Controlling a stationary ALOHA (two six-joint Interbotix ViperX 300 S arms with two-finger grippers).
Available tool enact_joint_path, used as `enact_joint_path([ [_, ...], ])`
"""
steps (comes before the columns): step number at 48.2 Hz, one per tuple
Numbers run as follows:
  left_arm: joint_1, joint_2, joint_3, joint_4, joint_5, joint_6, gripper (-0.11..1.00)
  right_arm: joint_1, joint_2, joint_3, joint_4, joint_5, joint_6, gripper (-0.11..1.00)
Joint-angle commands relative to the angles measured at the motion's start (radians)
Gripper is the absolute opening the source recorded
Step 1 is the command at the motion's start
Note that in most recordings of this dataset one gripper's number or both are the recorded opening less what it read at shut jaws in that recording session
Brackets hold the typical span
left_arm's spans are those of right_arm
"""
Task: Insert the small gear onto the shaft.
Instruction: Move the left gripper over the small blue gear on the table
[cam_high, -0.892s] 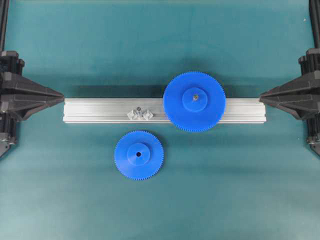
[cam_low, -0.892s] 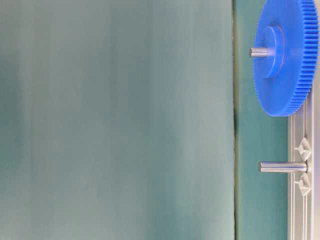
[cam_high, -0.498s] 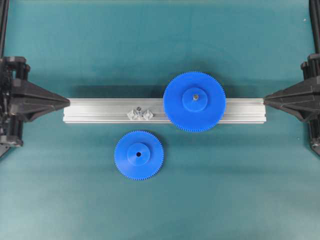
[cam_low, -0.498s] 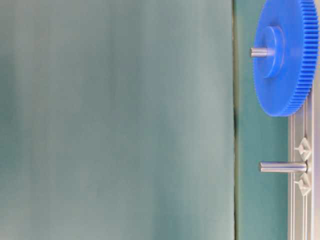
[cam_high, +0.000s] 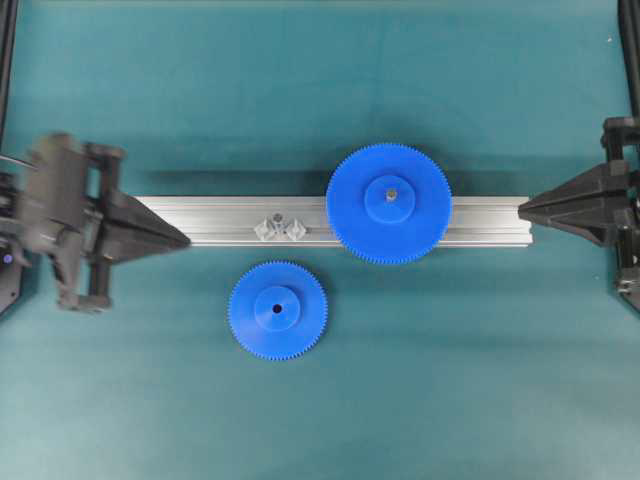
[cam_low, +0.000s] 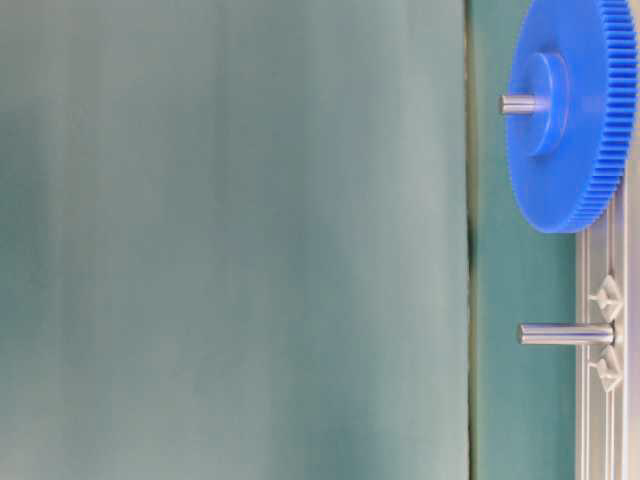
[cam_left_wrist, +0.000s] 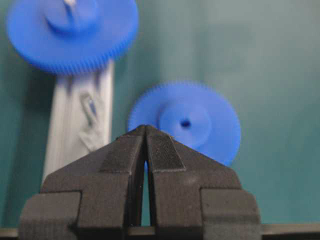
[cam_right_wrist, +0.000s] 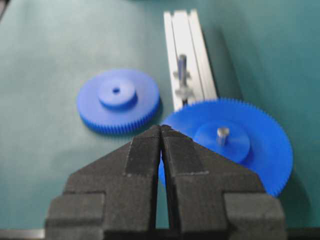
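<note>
The small gear lies flat on the teal mat just in front of the rail. The shaft stands bare on the rail between two shiny clamp pieces, up and slightly right of the gear. My left gripper is shut and empty, its tip over the rail's left end, left of the shaft and gear. My right gripper is shut and empty at the rail's right end.
An aluminium rail runs across the middle of the mat. A wider blue gear sits on its own pin on the rail's right half. Dark frame posts stand at both side edges.
My left gripper has moved right, from beyond the rail's left end to over it. The right gripper shifted slightly at its end. The gears have not moved.
</note>
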Motion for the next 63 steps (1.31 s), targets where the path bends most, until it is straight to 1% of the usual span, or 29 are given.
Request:
enact_joint_path([
  [1,-0.018,0.058,-0.057,0.003,0.025,0.003,0.00,-0.003,0.009,-0.032,0.002,0.026,0.009,0.08],
  [8,-0.046,0.172,-0.117,0.003,0.061,0.011,0.00,-0.003,0.008,-0.038,0.002,0.049,0.009,0.08],
  [14,-0.077,0.258,-0.170,0.003,0.063,0.012,0.00,-0.003,0.003,-0.038,0.002,0.054,0.009,0.08],
  [24,-0.080,0.393,-0.261,0.003,0.078,0.005,0.00,-0.003,0.000,-0.040,0.005,0.069,0.011,0.08],
  [27,-0.080,0.428,-0.287,0.003,0.106,0.003,0.00,-0.003,-0.002,-0.040,0.005,0.072,0.011,0.08],
  [38,-0.080,0.545,-0.403,0.003,0.268,0.000,0.00,-0.003,-0.003,-0.038,0.005,0.078,0.011,0.08],
  [49,-0.080,0.637,-0.506,0.002,0.370,-0.003,0.00,-0.003,-0.005,-0.034,0.005,0.077,0.011,0.08],
  [59,-0.080,0.676,-0.568,0.003,0.449,-0.040,0.00,-0.003,-0.005,-0.034,0.005,0.077,0.011,0.08],
  [63,-0.080,0.687,-0.580,0.003,0.474,-0.043,0.00,-0.005,-0.005,-0.032,0.005,0.077,0.011,0.08],
])
